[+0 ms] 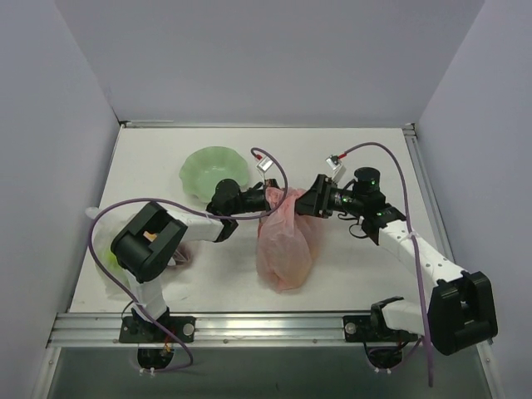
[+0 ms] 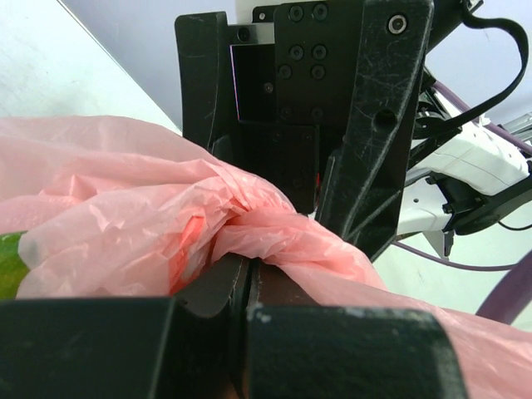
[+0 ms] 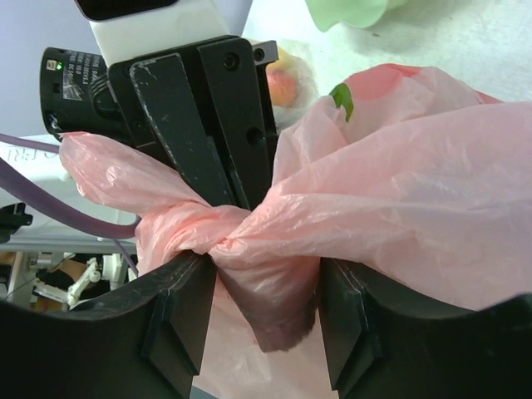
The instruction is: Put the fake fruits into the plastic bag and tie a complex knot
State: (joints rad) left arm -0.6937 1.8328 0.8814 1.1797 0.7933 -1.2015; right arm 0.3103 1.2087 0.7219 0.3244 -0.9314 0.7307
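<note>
The pink plastic bag (image 1: 285,241) lies in the middle of the table with its top twisted into a knot (image 3: 220,237). My left gripper (image 1: 262,199) is shut on a pink strand of the bag (image 2: 283,237) at the knot's left. My right gripper (image 1: 307,202) faces it from the right, jaws open around a hanging flap of the bag (image 3: 274,307). A green fruit (image 3: 342,100) and a red one (image 3: 378,79) show through the bag; green also shows in the left wrist view (image 2: 10,264). Other fruits are hidden.
A pale green bowl (image 1: 214,172) stands behind the left gripper. A clear bag with fruit (image 1: 104,243) lies at the left edge by the left arm; a peach-coloured fruit (image 3: 284,75) shows behind the left gripper. Purple cables loop over both arms.
</note>
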